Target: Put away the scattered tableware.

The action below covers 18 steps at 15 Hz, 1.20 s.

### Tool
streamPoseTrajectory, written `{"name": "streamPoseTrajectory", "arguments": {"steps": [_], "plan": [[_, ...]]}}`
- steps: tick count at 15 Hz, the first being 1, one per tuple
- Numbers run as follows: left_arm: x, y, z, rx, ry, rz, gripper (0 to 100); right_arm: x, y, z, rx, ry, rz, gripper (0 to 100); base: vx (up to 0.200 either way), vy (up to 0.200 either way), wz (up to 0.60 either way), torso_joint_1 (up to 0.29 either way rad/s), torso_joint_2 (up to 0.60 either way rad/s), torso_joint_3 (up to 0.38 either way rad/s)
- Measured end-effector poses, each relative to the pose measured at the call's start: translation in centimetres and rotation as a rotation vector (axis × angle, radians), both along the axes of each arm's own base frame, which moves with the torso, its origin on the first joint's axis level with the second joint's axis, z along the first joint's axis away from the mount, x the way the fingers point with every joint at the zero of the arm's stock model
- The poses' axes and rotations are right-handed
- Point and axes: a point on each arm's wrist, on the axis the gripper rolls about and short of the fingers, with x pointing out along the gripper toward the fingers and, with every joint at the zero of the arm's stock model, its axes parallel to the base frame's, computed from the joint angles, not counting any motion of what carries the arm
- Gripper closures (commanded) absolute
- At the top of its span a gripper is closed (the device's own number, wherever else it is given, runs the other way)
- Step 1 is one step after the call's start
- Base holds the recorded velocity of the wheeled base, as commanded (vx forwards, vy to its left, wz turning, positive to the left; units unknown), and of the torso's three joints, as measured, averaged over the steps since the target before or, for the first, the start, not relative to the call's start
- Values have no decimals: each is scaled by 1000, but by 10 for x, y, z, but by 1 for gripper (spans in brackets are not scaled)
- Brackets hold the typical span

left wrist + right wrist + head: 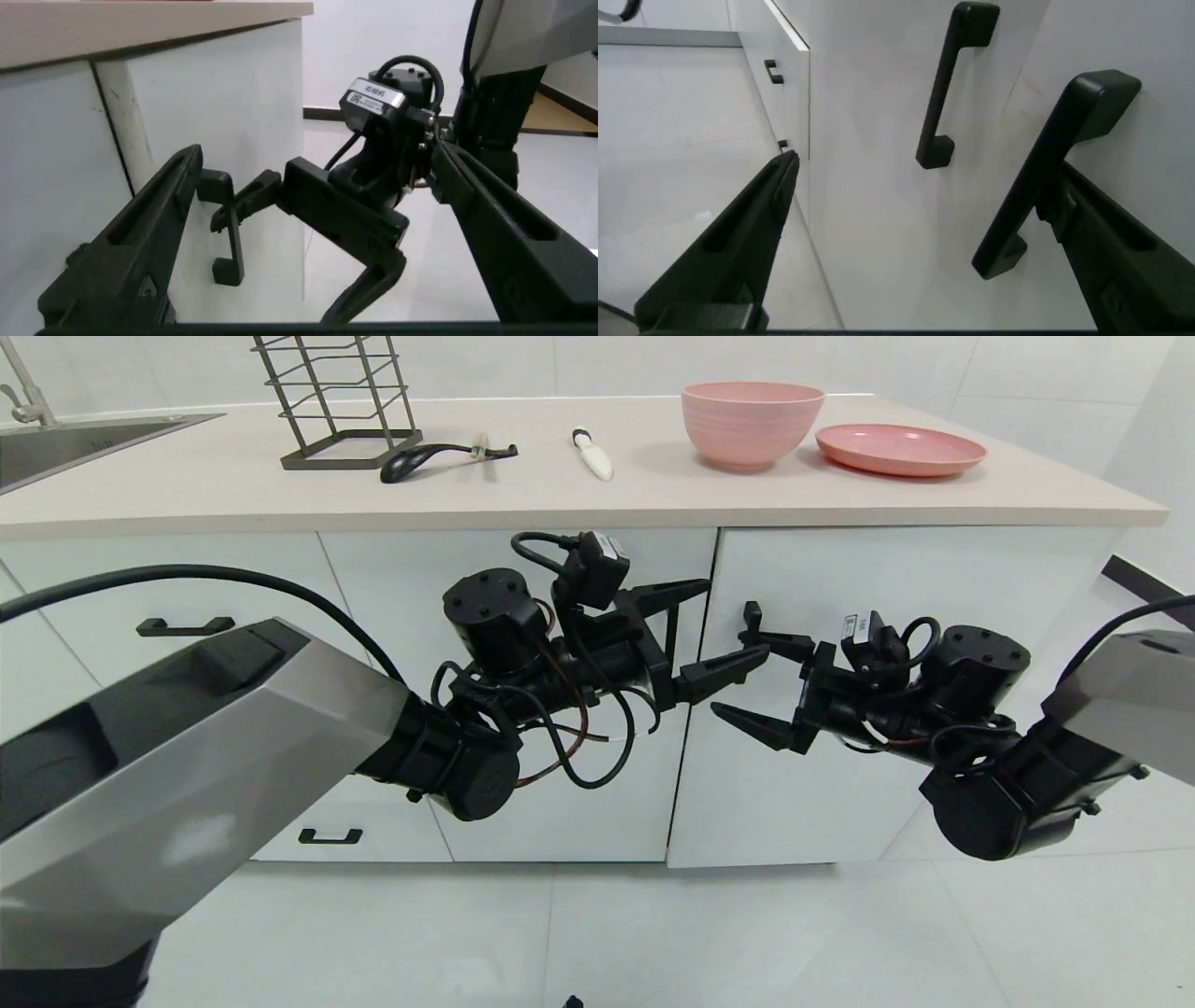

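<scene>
On the counter lie a black spoon [411,460], a white utensil [594,454], a pink bowl [752,422] and a pink plate [900,449]. A black wire rack [341,401] stands beside the spoon. Both grippers hang below the countertop in front of the white cabinet doors [840,597]. My left gripper [737,618] is open and holds nothing. My right gripper [730,672] faces it, open and holding nothing, its fingertips close to the left one's. In the left wrist view my left gripper [318,159] frames the right gripper's body [374,177]. My right gripper [924,177] points at two black door handles [945,89].
A steel sink [65,443] and tap sit at the counter's far left. Drawers with black handles [185,626] are on the left of the cabinet. A door handle [224,229] is just beyond my left fingers. White tiled floor [653,933] lies below.
</scene>
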Motion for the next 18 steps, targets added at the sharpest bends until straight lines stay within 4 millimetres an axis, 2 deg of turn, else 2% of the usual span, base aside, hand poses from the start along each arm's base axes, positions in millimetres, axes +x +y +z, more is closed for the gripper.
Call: {"name": "streamPoseTrajectory", "arguments": {"steps": [3, 7, 9, 13, 18], "plan": [[1, -1, -2, 3, 3, 0, 0, -13, -5, 0, -16, 18, 41, 0, 0, 0, 0, 0, 0, 0], [2, -4, -6, 0, 2, 13, 0, -43, -12, 3, -40, 53, 88, 0, 0, 0, 0, 0, 0, 0], [4, -10, -1, -30, -21, 30, 0, -58, -15, 6, -47, 65, 92, 0, 0, 0, 0, 0, 0, 0], [-4, -30, -4, -43, -32, -9, 0, -82, -20, 10, -56, 83, 94, 0, 0, 0, 0, 0, 0, 0], [-29, -65, -8, -62, -28, -70, 0, -82, -25, 9, -60, 80, 89, 0, 0, 0, 0, 0, 0, 0]]}}
